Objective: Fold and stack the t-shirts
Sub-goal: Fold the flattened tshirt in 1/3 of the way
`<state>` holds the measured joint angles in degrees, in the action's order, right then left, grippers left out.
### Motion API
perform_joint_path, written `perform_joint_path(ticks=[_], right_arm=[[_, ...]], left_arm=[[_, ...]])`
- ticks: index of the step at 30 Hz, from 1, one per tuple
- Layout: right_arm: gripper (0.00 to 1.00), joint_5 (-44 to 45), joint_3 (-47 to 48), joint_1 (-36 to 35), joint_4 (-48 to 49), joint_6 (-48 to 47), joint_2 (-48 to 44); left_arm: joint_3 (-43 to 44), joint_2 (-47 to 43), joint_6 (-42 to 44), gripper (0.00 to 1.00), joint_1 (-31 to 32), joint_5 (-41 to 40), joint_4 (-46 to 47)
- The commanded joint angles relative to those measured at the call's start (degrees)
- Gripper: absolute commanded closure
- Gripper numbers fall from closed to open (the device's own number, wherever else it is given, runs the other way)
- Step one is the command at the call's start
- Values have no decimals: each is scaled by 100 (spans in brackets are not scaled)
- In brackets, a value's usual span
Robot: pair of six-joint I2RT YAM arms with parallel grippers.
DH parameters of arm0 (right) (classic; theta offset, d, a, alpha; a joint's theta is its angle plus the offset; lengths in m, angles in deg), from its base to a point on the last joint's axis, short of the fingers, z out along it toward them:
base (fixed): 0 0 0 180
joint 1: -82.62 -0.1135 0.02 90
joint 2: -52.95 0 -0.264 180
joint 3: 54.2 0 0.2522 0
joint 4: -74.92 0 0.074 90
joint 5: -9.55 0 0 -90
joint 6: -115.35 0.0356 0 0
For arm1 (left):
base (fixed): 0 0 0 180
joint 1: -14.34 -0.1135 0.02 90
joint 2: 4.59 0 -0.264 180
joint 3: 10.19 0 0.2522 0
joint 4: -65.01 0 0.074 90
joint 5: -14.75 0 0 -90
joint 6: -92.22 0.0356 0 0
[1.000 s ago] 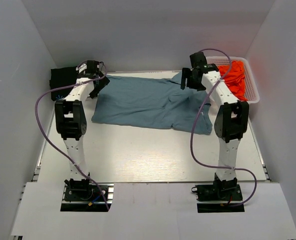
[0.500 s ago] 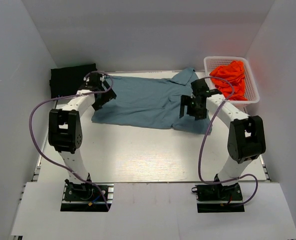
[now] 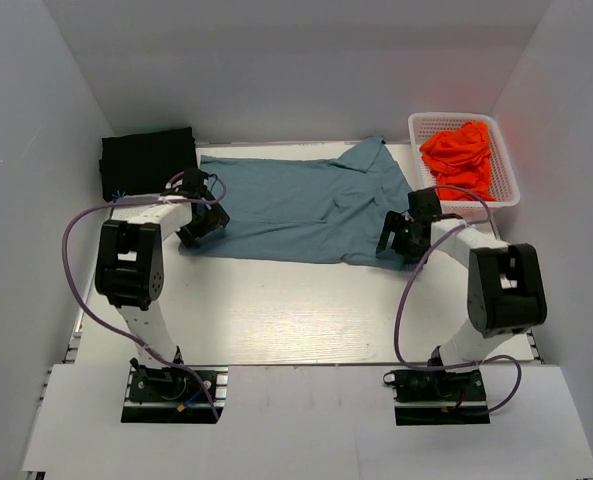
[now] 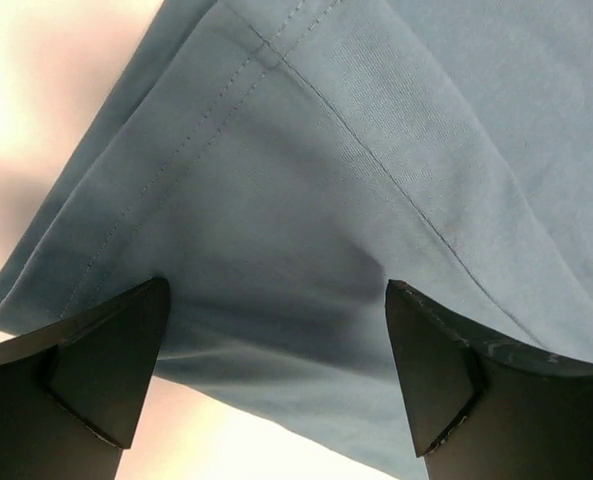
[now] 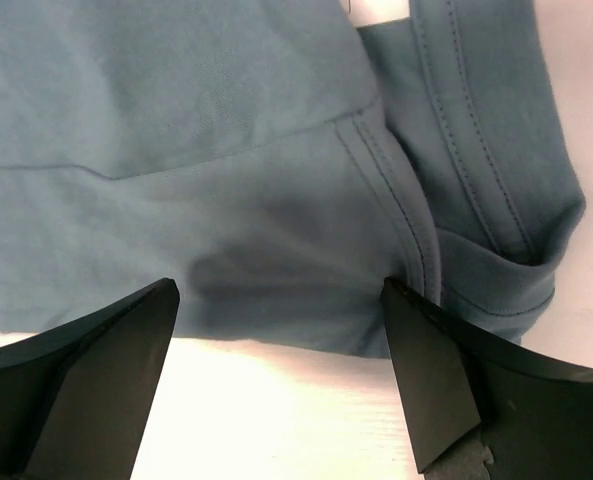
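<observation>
Jaws wide open on both arms, nothing held. Left jaws hang over the near-left corner of the slate-blue t-shirt (image 3: 306,205), with its folded hem edge showing between the two fingers (image 4: 96,370). Right jaws hang over its near-right corner, where a stitched sleeve folds over, fingers (image 5: 86,380) either side of the near hem. Contact with cloth: cannot tell. Blue shirt lies spread flat on the counter (image 3: 276,310). Folded black t-shirt (image 3: 146,160) sits just off its far-left corner. Orange-red t-shirts (image 3: 458,155) are piled in a white basket (image 3: 504,190) just beyond its far-right corner.
</observation>
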<state>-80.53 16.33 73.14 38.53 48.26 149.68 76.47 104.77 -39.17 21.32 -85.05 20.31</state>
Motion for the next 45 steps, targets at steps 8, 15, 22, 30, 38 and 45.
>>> perform_joint_path(ticks=[8,15,22,30,38,45], right_arm=[[12,-679,-2557,-46,-1154,872,-2420],[10,-555,-2042,-327,-2403,962,-4075],[10,278,408,-1335,-2317,-40,-2643],[10,1527,1959,-2751,-2166,-631,-140],[14,2075,2883,-3086,-2000,-683,1023],[39,2125,3164,-3157,-1920,-447,1725]], left_arm=[[-2569,-2308,-467,0,31,495,-1089],[-3099,-4422,-520,0,31,779,-1704],[-1579,-4196,-64,0,31,66,-1872],[-1515,-4001,-1,0,31,-39,-2171],[-1920,-4511,-1,0,-83,83,-2171],[-1868,-4336,-1,0,-83,31,-2347]])
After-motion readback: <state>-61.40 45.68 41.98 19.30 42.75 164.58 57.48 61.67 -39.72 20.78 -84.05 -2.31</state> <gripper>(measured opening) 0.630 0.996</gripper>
